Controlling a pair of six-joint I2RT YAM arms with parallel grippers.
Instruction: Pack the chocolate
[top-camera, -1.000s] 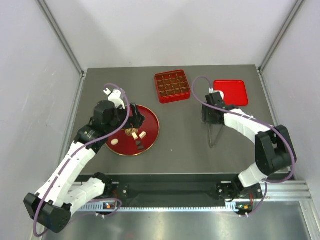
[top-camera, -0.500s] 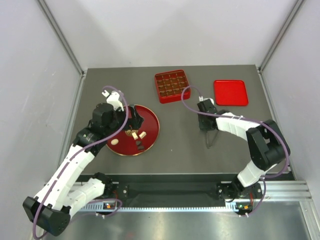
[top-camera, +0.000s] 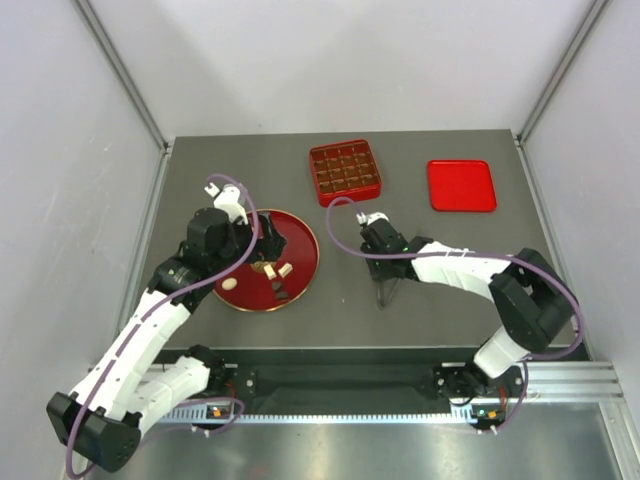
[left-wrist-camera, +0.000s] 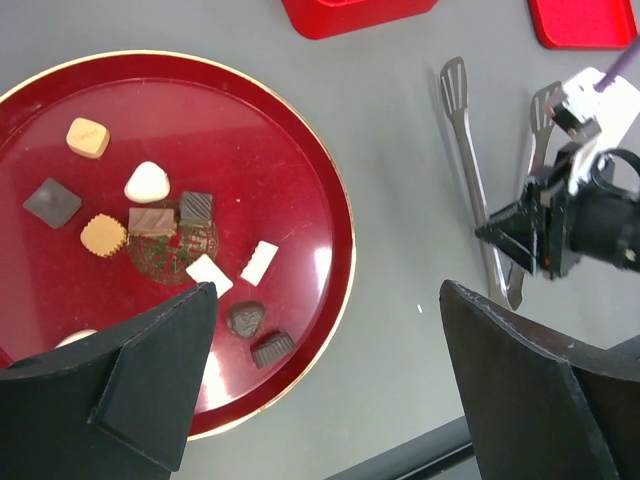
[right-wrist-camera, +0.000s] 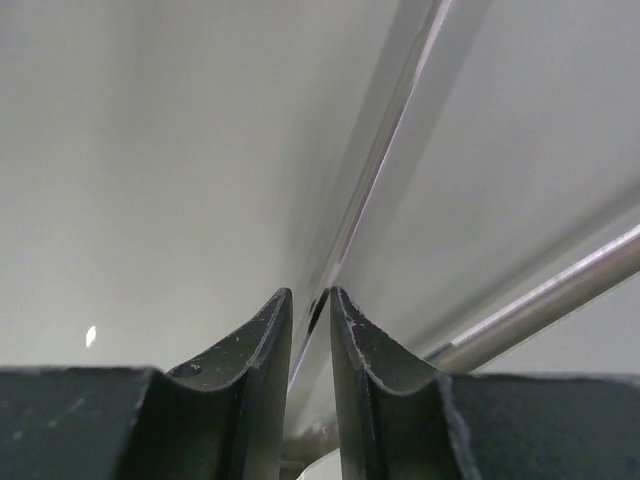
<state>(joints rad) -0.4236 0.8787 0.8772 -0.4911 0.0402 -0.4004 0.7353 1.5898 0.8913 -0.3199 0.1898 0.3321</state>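
Pictured with the right claw (right-wrist-camera: 308, 300) pinched narrow on the tongs (left-wrist-camera: 470, 170) at mid-bench, seemingly to lift pieces gently, and the left claw (left-wrist-camera: 328, 300) spread wide above the chocolate (left-wrist-camera: 153, 221) on the round plate (left-wrist-camera: 300, 190) toward the bench's left edge.

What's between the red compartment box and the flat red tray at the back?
Nothing; the top view shows bare grey table between the compartment box and the flat red tray.

Chocolate (left-wrist-camera: 147, 182) lies on plate (left-wrist-camera: 250, 130), tongs (left-wrist-camera: 470, 170) to its right.
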